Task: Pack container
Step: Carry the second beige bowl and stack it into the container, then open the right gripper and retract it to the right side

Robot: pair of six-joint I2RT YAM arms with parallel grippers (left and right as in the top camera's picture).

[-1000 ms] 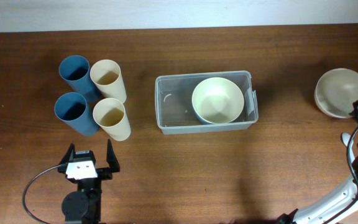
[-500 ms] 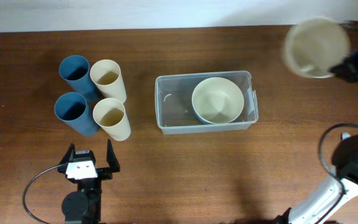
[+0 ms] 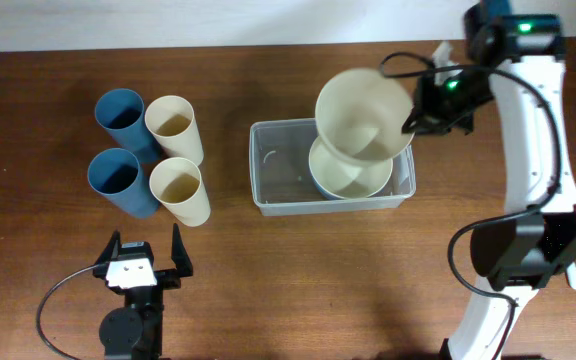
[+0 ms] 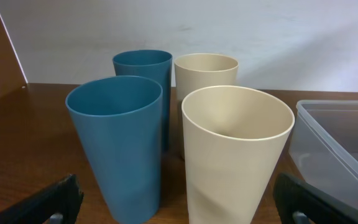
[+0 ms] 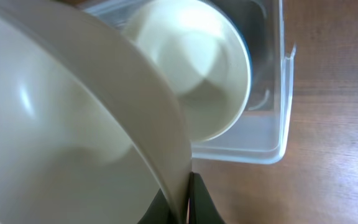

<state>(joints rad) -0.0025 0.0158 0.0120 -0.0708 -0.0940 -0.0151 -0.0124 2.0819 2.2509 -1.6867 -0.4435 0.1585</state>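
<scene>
The container (image 3: 280,180) sits mid-table with its long side running left to right and a cream bowl (image 3: 343,182) lying in its right half. Right above that bowl the right gripper (image 3: 409,124) hangs with a second cream bowl (image 3: 361,115) pinched by the rim between its closed fingers, tilted and open towards the overhead camera. Over on the left, the left gripper (image 3: 146,248) hovers near the front edge of the table (image 3: 288,290), jaws spread wide with nothing between them, facing two blue cups (image 3: 115,172) and two cream cups (image 3: 178,182) that stand upright in a tight square just left of the container.
</scene>
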